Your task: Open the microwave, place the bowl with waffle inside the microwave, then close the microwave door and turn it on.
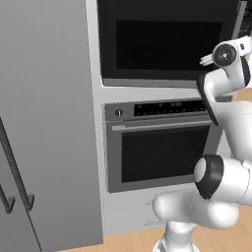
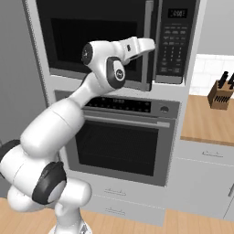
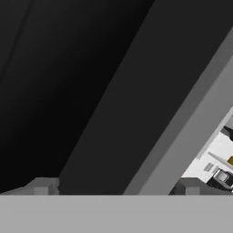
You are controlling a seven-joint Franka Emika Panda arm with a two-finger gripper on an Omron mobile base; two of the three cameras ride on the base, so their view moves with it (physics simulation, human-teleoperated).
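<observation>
Tall grey cabinet (image 1: 47, 123) with dark bar handles fills the left of the left base view, beside a white built-in column. In that column, the steel oven (image 2: 125, 139) with a horizontal bar handle and a row of controls sits directly below the microwave (image 2: 114, 41). The microwave door (image 1: 162, 42), a wide black panel with a dark glass window, stands slightly ajar; its slim grey vertical handle (image 2: 148, 43) runs along the door's right edge, just beside the black keypad panel (image 2: 176, 39) with its small display. The white arm (image 2: 59, 132) rises from the floor in front of the oven and bends upward, so that the hand reaches the door near the handle. In the hand view, the gripper (image 3: 118, 186) is spread wide, its two fingertips (image 3: 43, 185) standing well apart on either side of the grey handle bar, which crosses the picture diagonally against the dark glass; nothing is clasped between them. To the right of the column, a wooden counter (image 2: 208, 121) carries a knife block (image 2: 220, 93).
</observation>
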